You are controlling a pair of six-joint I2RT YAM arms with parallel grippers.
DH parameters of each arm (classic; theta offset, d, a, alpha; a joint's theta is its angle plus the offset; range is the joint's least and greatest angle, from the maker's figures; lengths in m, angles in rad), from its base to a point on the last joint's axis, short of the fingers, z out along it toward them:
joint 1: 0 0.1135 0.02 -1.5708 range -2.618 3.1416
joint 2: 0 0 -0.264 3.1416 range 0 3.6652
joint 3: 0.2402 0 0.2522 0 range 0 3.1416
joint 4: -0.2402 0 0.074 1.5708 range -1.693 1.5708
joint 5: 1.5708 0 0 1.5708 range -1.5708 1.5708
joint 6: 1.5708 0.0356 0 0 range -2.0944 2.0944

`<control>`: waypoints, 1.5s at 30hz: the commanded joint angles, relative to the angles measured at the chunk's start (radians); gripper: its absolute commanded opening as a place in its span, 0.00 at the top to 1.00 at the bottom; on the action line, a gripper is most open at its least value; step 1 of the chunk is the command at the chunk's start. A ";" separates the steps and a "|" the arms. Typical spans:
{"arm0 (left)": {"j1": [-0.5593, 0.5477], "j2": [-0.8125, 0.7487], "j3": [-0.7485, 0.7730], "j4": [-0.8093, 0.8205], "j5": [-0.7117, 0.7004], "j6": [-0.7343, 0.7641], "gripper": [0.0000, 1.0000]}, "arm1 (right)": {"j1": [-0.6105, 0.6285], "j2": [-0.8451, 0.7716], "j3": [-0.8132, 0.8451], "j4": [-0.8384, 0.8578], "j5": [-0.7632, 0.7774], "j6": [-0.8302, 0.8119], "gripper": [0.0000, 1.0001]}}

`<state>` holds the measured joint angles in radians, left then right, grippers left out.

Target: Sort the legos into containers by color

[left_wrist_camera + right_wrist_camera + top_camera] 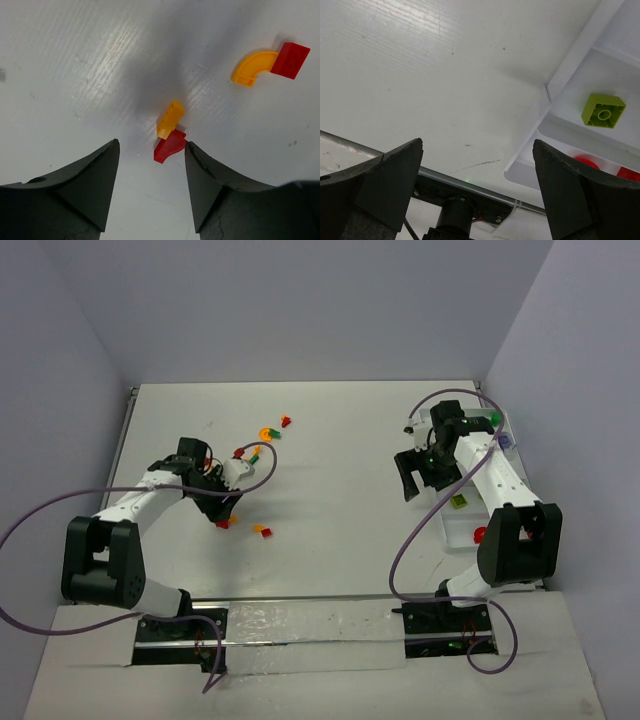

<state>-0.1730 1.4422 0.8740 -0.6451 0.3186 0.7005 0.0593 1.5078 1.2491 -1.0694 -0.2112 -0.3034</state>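
Note:
My left gripper is open and held low over the table. A small red lego lies at its tips, touching the right finger, and an orange lego leans on it just beyond. An orange arc joined to a red brick lies farther off. In the top view this gripper is at the left, over the red and orange pair. My right gripper is wide open and empty beside the white tray, which holds a lime brick and red pieces.
More legos lie scattered mid-table: an orange and red pair, a green piece, an orange arc and a red one. The tray runs along the right wall under the right arm. A clear strip lines the near edge.

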 commanded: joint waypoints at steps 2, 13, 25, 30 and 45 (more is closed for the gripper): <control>-0.005 0.035 0.046 0.031 0.017 0.041 0.38 | 0.004 -0.014 -0.007 0.011 -0.004 0.007 0.03; -0.041 0.087 0.010 0.074 0.027 0.039 0.40 | 0.004 0.002 0.005 -0.004 -0.012 0.009 0.03; -0.091 0.103 -0.051 0.148 -0.054 0.057 0.50 | 0.004 0.015 0.013 -0.009 -0.014 0.007 0.03; -0.091 0.103 -0.056 0.144 -0.070 0.058 0.58 | 0.004 0.020 0.020 -0.006 -0.014 0.009 0.04; -0.096 0.084 0.349 0.136 0.028 -0.468 1.00 | 0.052 0.041 0.191 0.177 -0.342 0.242 0.05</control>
<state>-0.2608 1.5665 1.0582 -0.5792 0.2722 0.5371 0.0950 1.5436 1.3567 -1.0222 -0.3618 -0.2014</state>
